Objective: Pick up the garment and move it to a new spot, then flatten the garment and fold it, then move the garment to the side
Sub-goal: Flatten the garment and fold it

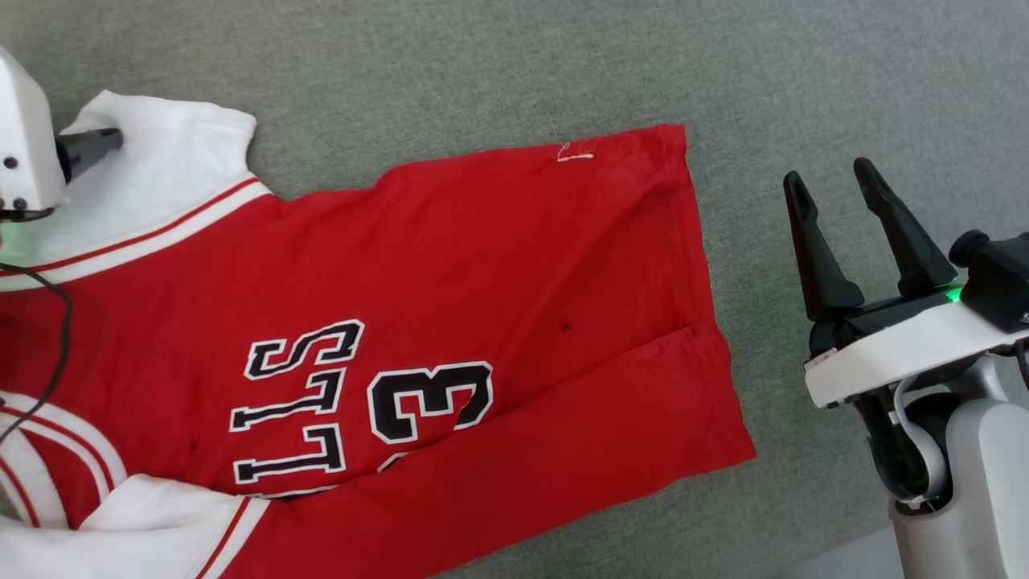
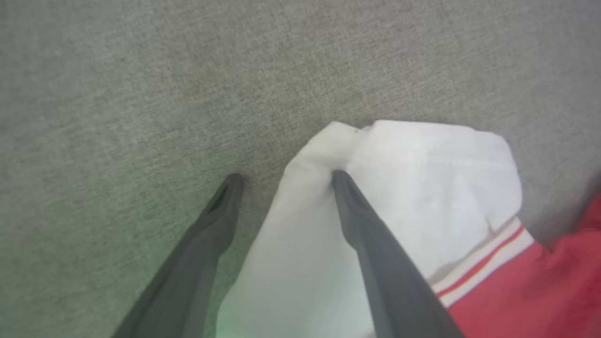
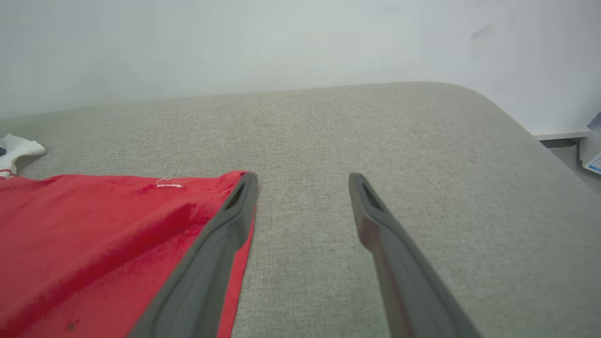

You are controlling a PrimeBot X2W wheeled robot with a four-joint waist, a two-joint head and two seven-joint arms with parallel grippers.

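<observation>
White sleeve [image 2: 422, 188] of the garment [image 1: 482, 265] edges between parted fingers of our left pincer [image 2: 281, 177]; we should close low. Right pincer [image 1: 828, 173] parted too.

The garment [image 1: 450, 265] lay spread on the padded surface [image 1: 482, 64], with its hem toward the right. The right gripper [image 1: 828, 173] stood to the right of the hem, apart from it. At the far left, the left gripper [image 2: 286, 176] had one finger on a sleeve [image 2: 422, 178] and the other beside it.
</observation>
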